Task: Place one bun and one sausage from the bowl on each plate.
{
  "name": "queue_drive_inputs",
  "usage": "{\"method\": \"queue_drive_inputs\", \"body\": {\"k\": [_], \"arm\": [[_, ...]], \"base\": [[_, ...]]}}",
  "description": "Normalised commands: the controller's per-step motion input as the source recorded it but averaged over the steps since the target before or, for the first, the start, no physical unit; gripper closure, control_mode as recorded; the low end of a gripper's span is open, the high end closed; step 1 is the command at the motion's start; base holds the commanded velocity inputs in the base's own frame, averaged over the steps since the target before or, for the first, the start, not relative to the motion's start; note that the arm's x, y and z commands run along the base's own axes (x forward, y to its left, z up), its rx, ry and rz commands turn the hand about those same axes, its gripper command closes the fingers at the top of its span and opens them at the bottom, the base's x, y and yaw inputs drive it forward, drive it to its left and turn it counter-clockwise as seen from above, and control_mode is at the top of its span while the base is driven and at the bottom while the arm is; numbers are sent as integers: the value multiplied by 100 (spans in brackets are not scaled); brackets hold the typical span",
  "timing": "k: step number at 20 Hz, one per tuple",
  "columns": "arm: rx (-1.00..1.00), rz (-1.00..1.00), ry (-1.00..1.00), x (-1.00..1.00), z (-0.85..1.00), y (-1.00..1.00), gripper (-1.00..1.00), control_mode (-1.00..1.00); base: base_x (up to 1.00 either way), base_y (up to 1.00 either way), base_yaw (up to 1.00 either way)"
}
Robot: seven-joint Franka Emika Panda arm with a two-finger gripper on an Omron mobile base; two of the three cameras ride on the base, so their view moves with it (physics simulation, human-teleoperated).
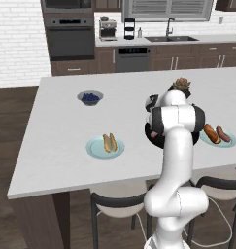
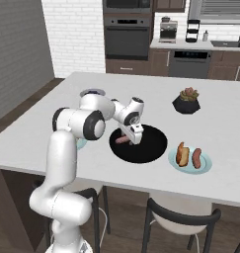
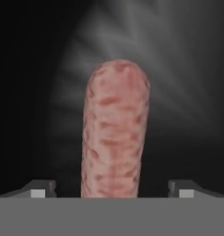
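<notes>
End effector (image 2: 133,140) hung low inside the black bowl (image 2: 151,148), jaws spread wide on either side of a sausage (image 3: 114,133) that lay loose on the bowl's floor, not gripped. Going left to right along the tabletop's (image 1: 61,126) near edge: one plate (image 1: 94,148) carried only a bun (image 1: 109,143), then the bowl, then the other plate (image 2: 203,167) carried a bun and a sausage.

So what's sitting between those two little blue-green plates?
The wide black bowl lies between the plates, with one sausage in it under the gripper, seen in the right base view.
</notes>
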Motion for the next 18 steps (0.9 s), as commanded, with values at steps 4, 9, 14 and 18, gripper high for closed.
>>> {"method": "queue_drive_inputs", "body": {"k": [4, 9, 14, 18], "arm": [[0, 0, 0, 0, 0, 0, 100, -100], [0, 0, 0, 0, 0, 0, 100, -100], [-6, 5, -3, -29, 50, 17, 100, -100], [-7, 0, -1, -49, 100, 70, 100, -100]], "base": [[0, 0, 0], [0, 0, 0], [0, 0, 0], [0, 0, 0]]}}
